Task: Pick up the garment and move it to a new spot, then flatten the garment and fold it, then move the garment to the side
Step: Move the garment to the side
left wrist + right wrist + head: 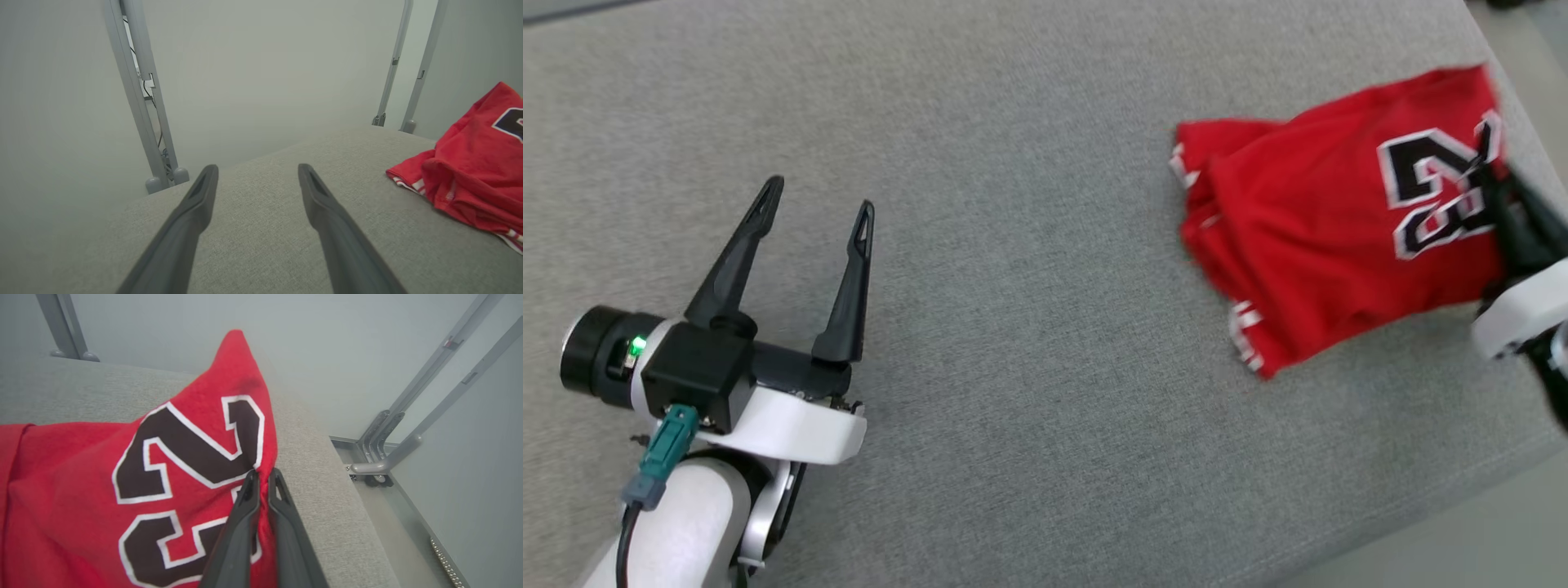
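Spanning the head view, a grey fabric surface (1013,367) carries a red garment (1323,237) at its right end
The garment, a jersey with a black, white-edged number, lies bunched near the surface's right edge, one corner raised. The right gripper (263,475) has its two dark fingers pressed together on the cloth just beside the number, a fold of red caught between them. The left gripper (821,196) hovers well apart from the garment, over bare fabric at the lower left, fingers spread wide
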### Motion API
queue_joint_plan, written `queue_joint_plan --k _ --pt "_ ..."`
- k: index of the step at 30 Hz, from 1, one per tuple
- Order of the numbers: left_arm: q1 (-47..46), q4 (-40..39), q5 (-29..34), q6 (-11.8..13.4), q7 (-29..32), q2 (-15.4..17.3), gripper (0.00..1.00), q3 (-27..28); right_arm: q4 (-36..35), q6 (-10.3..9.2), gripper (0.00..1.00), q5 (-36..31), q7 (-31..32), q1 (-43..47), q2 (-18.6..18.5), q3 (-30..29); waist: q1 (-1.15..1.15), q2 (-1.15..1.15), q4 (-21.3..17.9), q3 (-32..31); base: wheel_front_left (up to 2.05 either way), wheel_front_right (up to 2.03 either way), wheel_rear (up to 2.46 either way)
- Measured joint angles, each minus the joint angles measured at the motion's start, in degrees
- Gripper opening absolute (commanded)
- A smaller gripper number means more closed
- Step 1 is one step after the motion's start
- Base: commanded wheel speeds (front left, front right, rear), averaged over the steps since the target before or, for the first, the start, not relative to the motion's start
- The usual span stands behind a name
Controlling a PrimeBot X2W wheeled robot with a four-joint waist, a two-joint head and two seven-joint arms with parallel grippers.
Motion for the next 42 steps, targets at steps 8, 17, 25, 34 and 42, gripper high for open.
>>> queue_joint_plan --k 8,17,25,34,42 --pt "-3.2 -1.4 1.1 -1.2 1.8 0.7 1.0 -1.2 10.2 0.0 0.0 -2.6 -3.6 -9.1 -2.9 -0.7 0.0 0.0 -1.5 4.5 0.0 0.0 0.0" --pt "-5.0 -1.4 1.7 -2.0 2.4 1.4 1.0 -2.2 22.8 0.0 1.0 -3.7 -5.5 -16.8 -2.1 -1.9 0.0 0.0 -1.3 7.2 0.0 0.0 0.0" --pt "-5.5 0.1 1.2 -1.4 0.8 0.3 1.0 -2.0 20.1 0.0 1.0 -2.7 -6.1 -17.7 -1.3 -7.9 0.0 0.0 0.0 6.3 0.0 0.0 0.0" --pt "-3.6 2.5 -1.0 0.5 -3.3 -1.1 1.0 0.2 0.0 0.0 1.0 -3.3 -6.3 -6.7 5.4 -15.1 0.0 0.0 3.1 2.0 0.0 0.0 0.0" --pt "0.6 3.8 -2.8 2.4 -5.8 -1.5 1.0 2.1 -13.4 0.0 1.0 -5.8 -6.3 5.4 13.1 -13.6 0.0 0.0 6.8 -3.8 0.0 0.0 0.0"
